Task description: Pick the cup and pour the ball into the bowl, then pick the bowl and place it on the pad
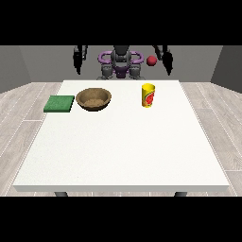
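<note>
The yellow cup [148, 95] stands upright on the white table [123, 151], below and slightly inward of the hand at the view's right [168, 64], the nearer hand. A red ball [151, 60] shows just beside that hand, above the cup. The bowl [94, 99] and green pad [59, 104] lie under the hand at the view's left [77, 64]. Whether either hand's fingers are spread or closed cannot be told.

The robot [121, 64] has a dark grey torso, purple ring-shaped parts at the hips and black arms.
</note>
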